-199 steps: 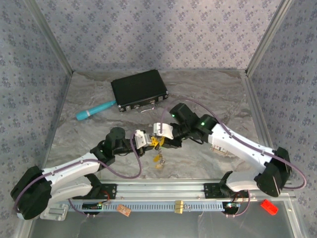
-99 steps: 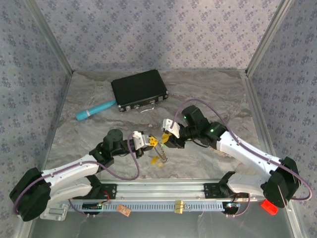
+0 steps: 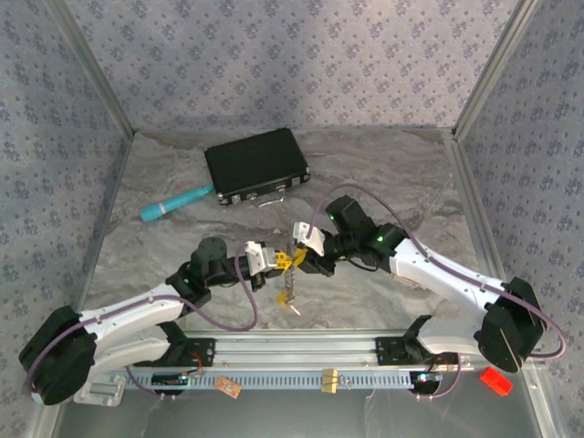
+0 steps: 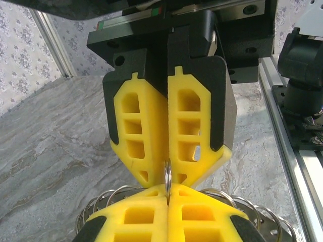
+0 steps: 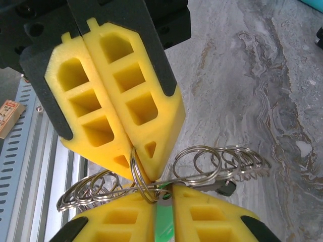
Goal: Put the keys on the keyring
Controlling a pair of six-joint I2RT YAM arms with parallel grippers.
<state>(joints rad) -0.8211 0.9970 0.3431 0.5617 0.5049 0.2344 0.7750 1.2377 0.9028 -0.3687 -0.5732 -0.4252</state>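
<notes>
Clamps keyring (image 4: 167, 174) edge-on in left gripper (image 4: 168, 194) (steady anchor) for threading green key (image 5: 164, 227) loose in right gripper (image 5: 163, 199).

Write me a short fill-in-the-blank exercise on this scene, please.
The left end effector is shut on a metal ____.
The key between the right end effector's pads is ____.
The case on the table is ____.
Missing words: ring; green; black.
</notes>
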